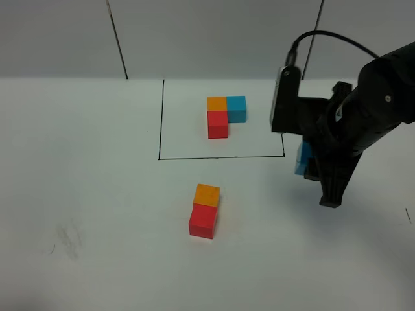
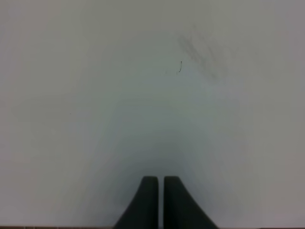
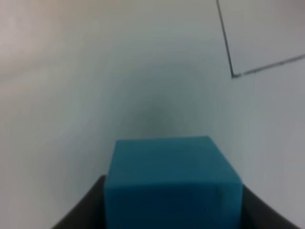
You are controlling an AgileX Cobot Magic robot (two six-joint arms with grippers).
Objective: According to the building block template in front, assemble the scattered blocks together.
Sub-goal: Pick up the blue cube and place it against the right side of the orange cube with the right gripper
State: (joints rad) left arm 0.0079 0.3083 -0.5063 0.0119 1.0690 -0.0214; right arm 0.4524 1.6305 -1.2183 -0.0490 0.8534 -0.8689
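Exterior high view: right pincer point(image 1: 319, 184) clamps the light blue cube point(image 1: 302, 159). Orange cube point(image 1: 207, 193) and red cube point(image 1: 203, 221), touching, lie well apart from it. The drawn frame point(image 1: 160, 123), its corner just beside the pincer, holds the template point(image 1: 225, 115). Left pincer point(image 2: 161, 191) is closed, empty.

The right gripper's point(image 3: 172, 212) two dark fingers point(image 3: 83, 212) hold a blue block point(image 3: 171, 176) over a white desk point(image 3: 71, 71).
A finger presses against each side of the block. A soft shadow point(image 3: 157, 117) lies on the desk beside it. Farther off, a thin black drawn line point(image 3: 225, 33) turns a corner.
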